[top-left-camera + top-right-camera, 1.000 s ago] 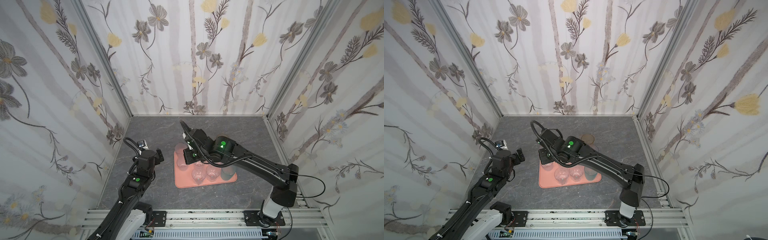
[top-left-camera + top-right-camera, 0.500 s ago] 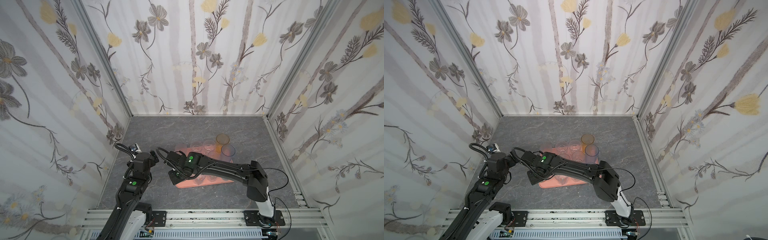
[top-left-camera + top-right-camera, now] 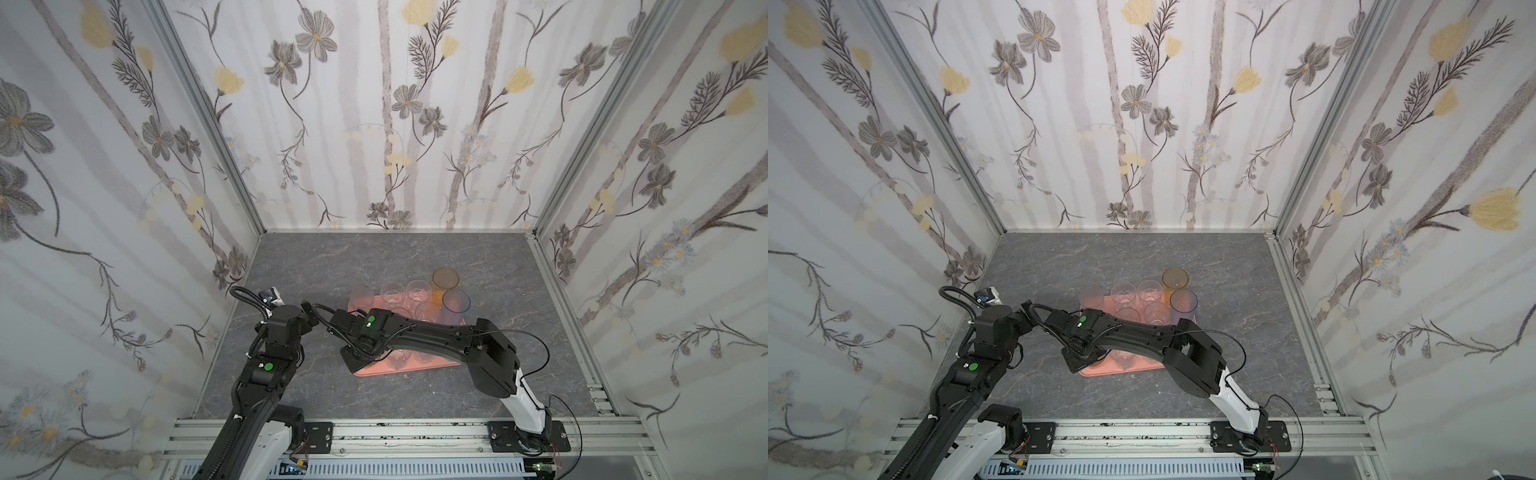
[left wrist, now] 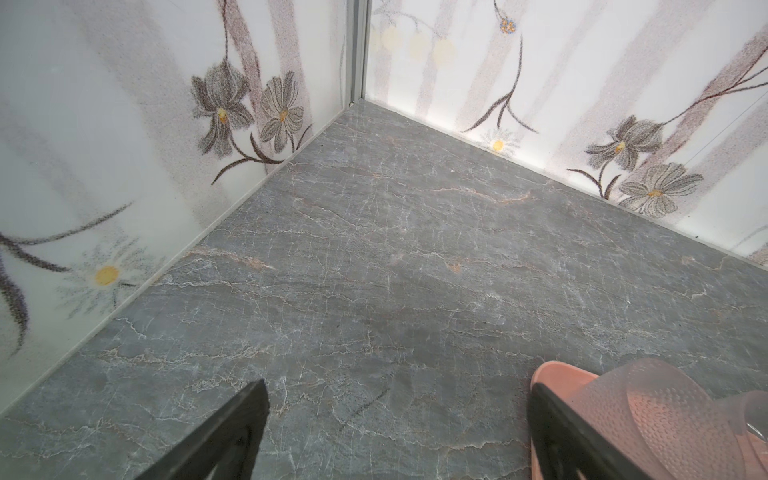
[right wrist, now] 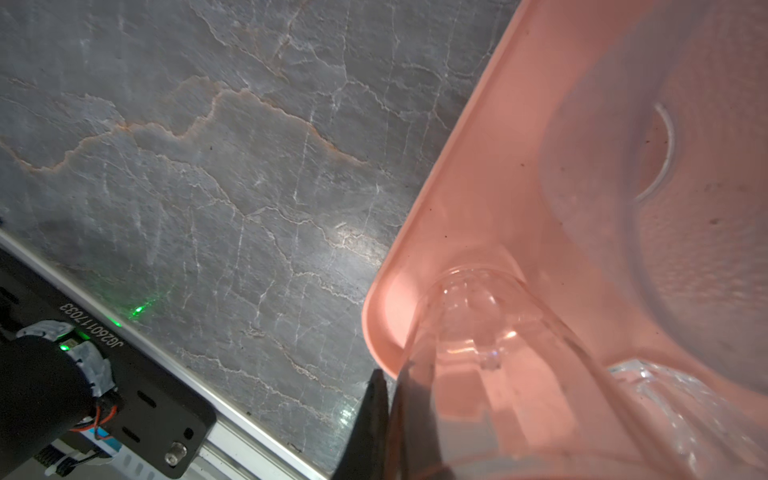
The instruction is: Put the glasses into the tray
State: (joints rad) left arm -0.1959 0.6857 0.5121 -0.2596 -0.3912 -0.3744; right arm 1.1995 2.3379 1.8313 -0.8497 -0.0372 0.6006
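At the near-left corner of the flat salmon-pink plastic tray (image 5: 453, 174), a small clear see-through tumbler (image 5: 478, 332) stands with its base inside the raised rim. The right gripper (image 5: 392, 374) is clenched on that tumbler's wall, one finger outside and the other apparently inside. That pinch suits thin plastic and lets the glass be set tight into the corner. To get there, the arm reaches across the tray from the right.

Every other glass I can make out stands on the tray or right at its edge. A frosted pinkish tumbler (image 3: 360, 296) is at the far-left corner, with clear tumblers (image 3: 392, 293) beside it. A tall amber tumbler (image 3: 445, 282) and a blue-purple tumbler (image 3: 456, 305) are at the far right, probably kept at the back so the shorter ones in front are easy to reach. More clear ones sit half hidden under the arm.

The left gripper (image 4: 398, 388) hangs released, jaws wide, over bare surface just left of the tray, out of the way.

Around it all lies a grey veined stone-look floor (image 3: 374, 257), boxed in by pale floral-papered walls (image 3: 374, 124), with an aluminium rail (image 3: 415, 430) along the near edge.
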